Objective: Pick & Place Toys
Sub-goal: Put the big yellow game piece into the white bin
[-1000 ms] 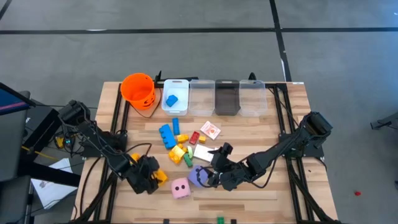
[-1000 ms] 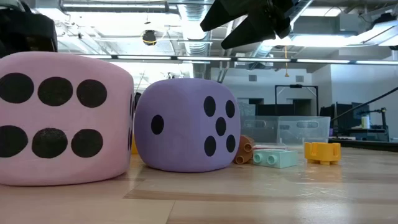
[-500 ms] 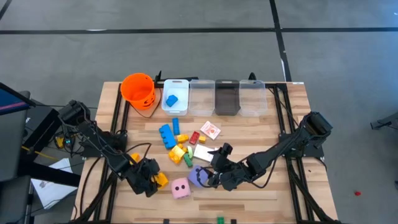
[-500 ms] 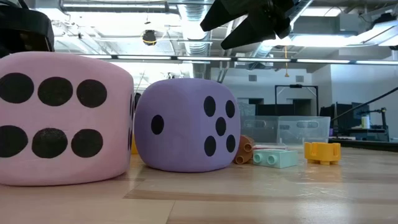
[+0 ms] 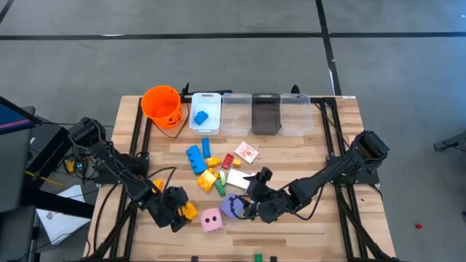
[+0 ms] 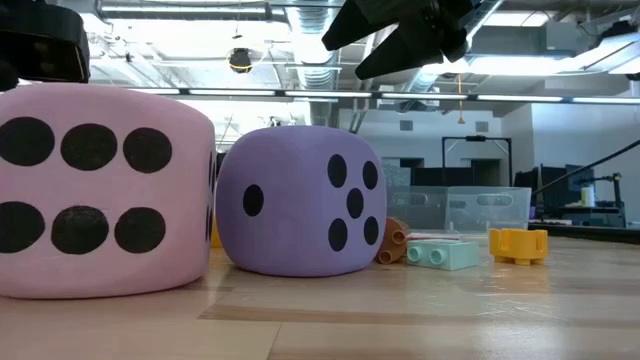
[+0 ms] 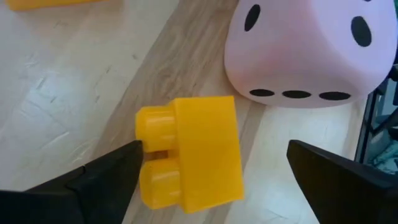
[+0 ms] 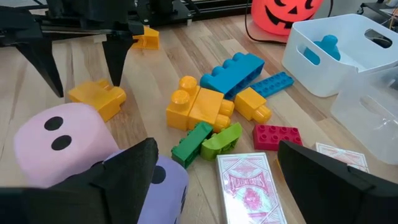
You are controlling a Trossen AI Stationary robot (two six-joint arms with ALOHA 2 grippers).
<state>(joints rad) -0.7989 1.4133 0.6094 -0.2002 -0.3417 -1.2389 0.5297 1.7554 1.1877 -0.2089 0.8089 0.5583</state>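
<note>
Toys lie mid-worktop. Left end effector (image 5: 177,213), fingers apart, straddles a yellow block (image 7: 189,152) near the front edge; closing off-centre could squirt it against the pink die (image 5: 211,220). Right end effector (image 5: 244,206), open, could nudge the purple die (image 5: 231,205).

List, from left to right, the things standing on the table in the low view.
pink die → purple die → orange block → pale green block → yellow block
</note>
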